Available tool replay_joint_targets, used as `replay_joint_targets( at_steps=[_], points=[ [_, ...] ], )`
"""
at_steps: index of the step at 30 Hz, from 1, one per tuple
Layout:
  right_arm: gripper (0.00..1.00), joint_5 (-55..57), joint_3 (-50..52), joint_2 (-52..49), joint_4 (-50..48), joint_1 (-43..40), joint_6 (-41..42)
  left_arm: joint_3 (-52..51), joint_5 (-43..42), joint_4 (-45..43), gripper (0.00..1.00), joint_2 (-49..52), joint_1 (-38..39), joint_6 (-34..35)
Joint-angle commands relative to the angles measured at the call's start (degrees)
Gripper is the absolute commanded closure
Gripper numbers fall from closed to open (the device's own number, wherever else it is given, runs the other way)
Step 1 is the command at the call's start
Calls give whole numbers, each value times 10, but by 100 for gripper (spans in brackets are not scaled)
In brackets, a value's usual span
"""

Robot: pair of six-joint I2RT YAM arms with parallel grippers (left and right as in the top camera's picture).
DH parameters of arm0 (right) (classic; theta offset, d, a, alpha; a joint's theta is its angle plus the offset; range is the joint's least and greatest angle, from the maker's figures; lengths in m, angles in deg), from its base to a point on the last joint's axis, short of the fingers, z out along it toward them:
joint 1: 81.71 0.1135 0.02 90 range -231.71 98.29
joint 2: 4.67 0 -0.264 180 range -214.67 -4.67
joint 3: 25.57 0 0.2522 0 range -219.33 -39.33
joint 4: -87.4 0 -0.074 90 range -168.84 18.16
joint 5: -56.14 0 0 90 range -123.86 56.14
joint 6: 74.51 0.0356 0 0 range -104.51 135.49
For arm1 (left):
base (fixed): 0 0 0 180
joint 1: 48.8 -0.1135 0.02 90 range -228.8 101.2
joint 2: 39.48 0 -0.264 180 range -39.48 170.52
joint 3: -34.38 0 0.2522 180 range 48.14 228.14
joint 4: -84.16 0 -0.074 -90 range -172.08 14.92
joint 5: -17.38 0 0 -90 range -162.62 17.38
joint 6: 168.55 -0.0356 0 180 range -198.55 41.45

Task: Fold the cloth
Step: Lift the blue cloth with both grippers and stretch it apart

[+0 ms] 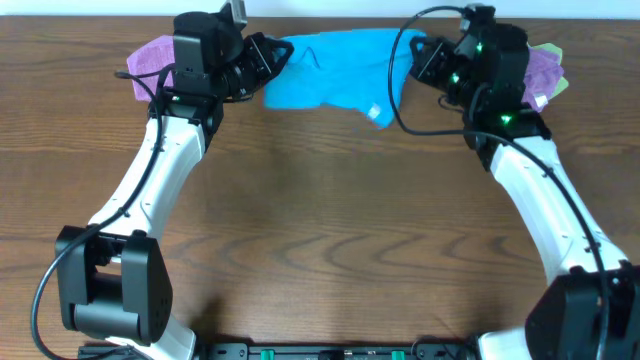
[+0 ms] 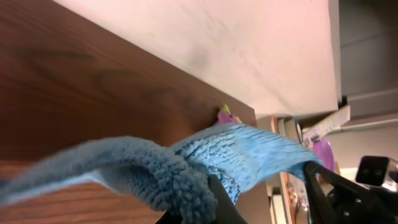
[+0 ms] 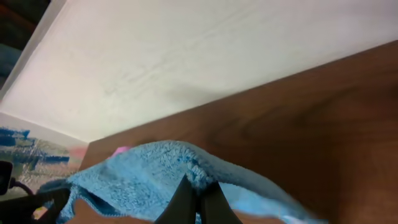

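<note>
The sky-blue cloth [image 1: 335, 68] is stretched across the far edge of the table between my two grippers, sagging toward the front with its small white tag [image 1: 376, 111] at the lower right. My left gripper [image 1: 268, 55] is shut on the cloth's left corner; the left wrist view shows the bunched fabric [image 2: 186, 171] pinched in its fingers [image 2: 214, 205]. My right gripper [image 1: 425, 55] is shut on the right corner; the right wrist view shows the cloth [image 3: 149, 180] clamped between its fingertips [image 3: 200, 196].
A purple cloth [image 1: 150, 62] lies at the far left behind my left arm. A purple cloth on a light green one [image 1: 545, 72] lies at the far right. The table's far edge meets a pale wall [image 3: 186, 56].
</note>
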Motion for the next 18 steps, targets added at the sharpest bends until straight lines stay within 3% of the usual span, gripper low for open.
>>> replay_joint_targets(
  at_steps=[1,18],
  points=[
    [99,2,-20,-25,-2,-4,-17,18,42,-4,94,-6,-5,2],
    [99,37,-106,-122,-41,-24,-41,70,53,-80,94,92,-21,14]
  ],
)
